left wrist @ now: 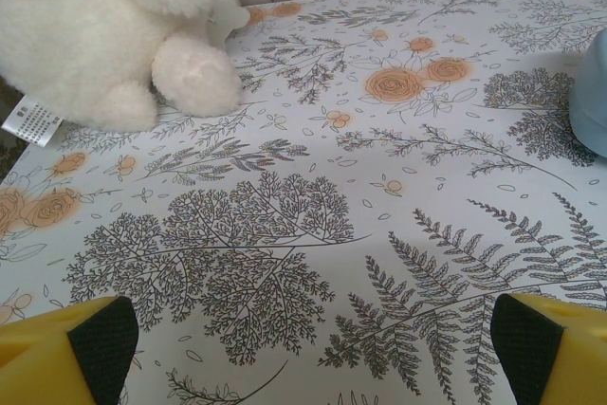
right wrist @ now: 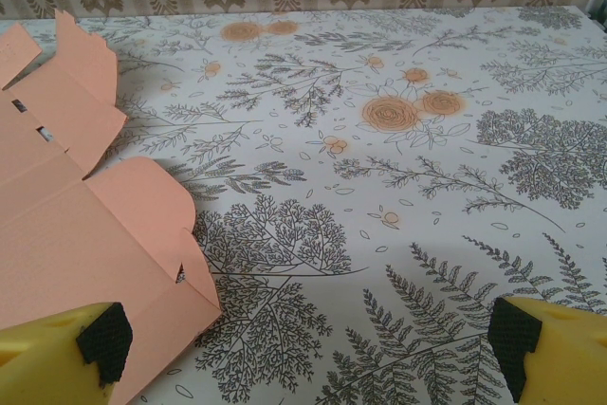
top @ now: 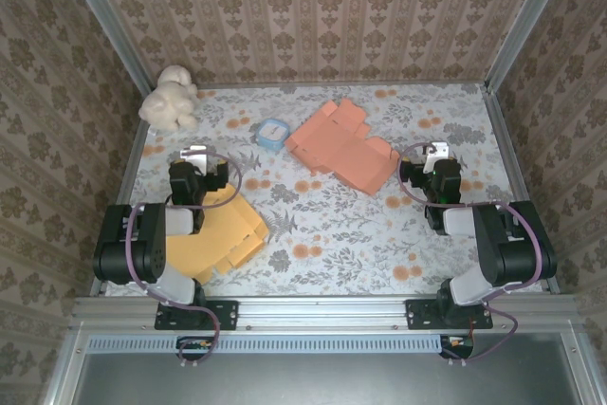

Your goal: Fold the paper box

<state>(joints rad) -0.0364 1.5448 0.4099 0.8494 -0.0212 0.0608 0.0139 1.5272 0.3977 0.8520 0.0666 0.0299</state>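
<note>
A salmon paper box [top: 341, 146] lies flat and unfolded at the table's centre back, its flaps spread out. In the right wrist view this box [right wrist: 66, 225] lies at the left, its corner close to my left fingertip [right wrist: 100, 343]. A second flat box [top: 213, 234], yellow-orange, lies at the front left, partly under my left arm. My left gripper [top: 194, 154] is open over bare tablecloth [left wrist: 313, 358], with nothing between its yellow fingers [left wrist: 95, 348]. Just right of the salmon box, my right gripper [top: 436, 152] is also open and empty [right wrist: 308, 348].
A white plush toy [top: 169, 99] sits at the back left corner, close ahead of my left gripper [left wrist: 104, 26]. A small light-blue round object [top: 273, 133] lies between the plush toy and the salmon box. Patterned walls enclose the table on three sides.
</note>
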